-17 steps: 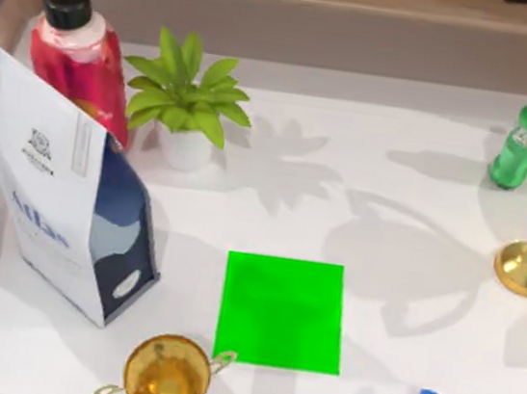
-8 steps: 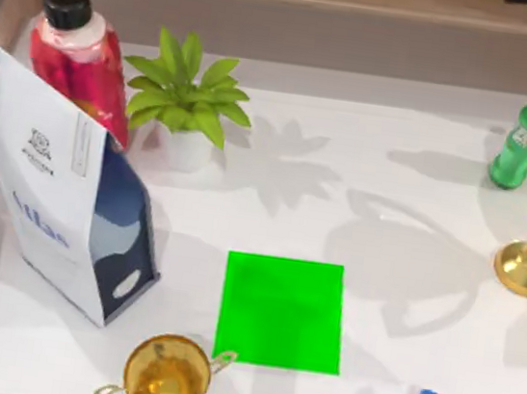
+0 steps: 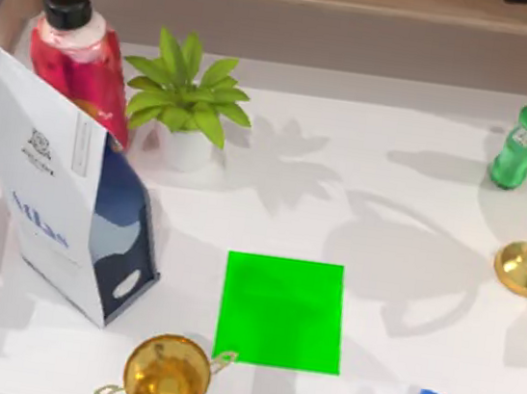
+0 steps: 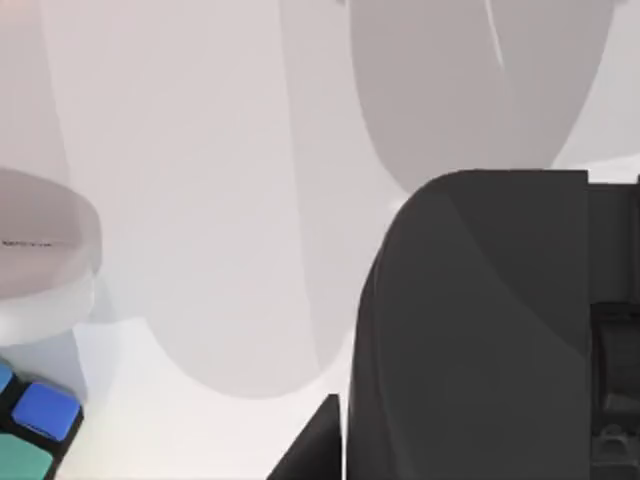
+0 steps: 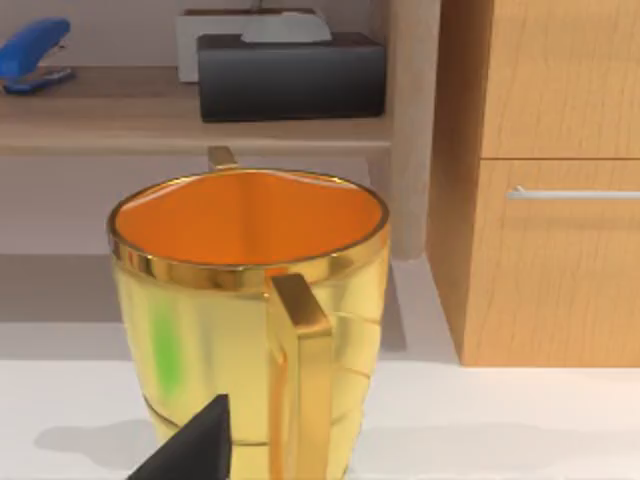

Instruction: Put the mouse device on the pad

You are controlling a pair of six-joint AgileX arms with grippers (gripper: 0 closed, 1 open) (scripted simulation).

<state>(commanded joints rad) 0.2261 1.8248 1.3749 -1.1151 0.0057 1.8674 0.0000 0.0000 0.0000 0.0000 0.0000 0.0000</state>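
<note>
1. Toward the front middle of the white table (image 3: 414,159), the flat bright green square pad (image 3: 282,311) is found bare. A small gold trophy cup (image 3: 165,376) stands just beside its near left corner
2. No mouse is set on the pad, and the mouse's place cannot be told. The step in hand is judged to be the approach to it
3. The right gripper (image 5: 190,448) is held close before a tall gold cup with an orange inside (image 5: 250,290); whether it is apart or together cannot be told
4. The left gripper (image 4: 470,330) is held over a pale surface; its state likewise cannot be told
5. The next move is judged to call for the mouse to be gripped, then carried to the pad clear of the trophy
</note>
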